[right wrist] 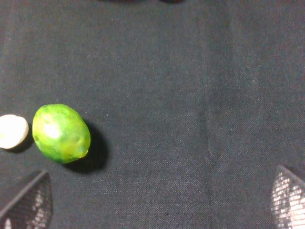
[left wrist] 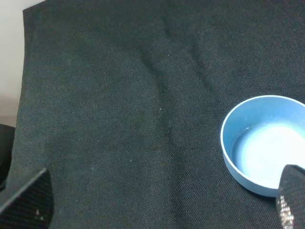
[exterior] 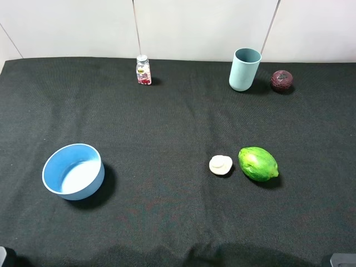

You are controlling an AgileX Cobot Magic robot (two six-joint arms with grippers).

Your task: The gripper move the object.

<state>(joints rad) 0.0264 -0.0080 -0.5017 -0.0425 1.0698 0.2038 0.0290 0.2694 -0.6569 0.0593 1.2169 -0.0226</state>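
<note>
The object (exterior: 282, 80), a small dark red-purple ball with greyish shiny patches, rests at the back right of the black cloth, just right of a pale teal cup (exterior: 245, 69). Neither wrist view shows it. My right gripper (right wrist: 158, 200) is open over bare cloth, its two dark fingertips (right wrist: 28, 202) wide apart, with the green fruit (right wrist: 61, 133) ahead of one of them. The open left gripper (left wrist: 159, 200) holds nothing and hangs near the blue bowl (left wrist: 238, 162). Both grippers stay at the near edge, far from the object.
A green oval fruit (exterior: 257, 163) and a small cream-white piece (exterior: 221, 165) lie side by side right of centre. The blue bowl (exterior: 55, 186) sits at the near left. A small bottle (exterior: 143, 70) stands at the back. A white wall borders the cloth's far edge.
</note>
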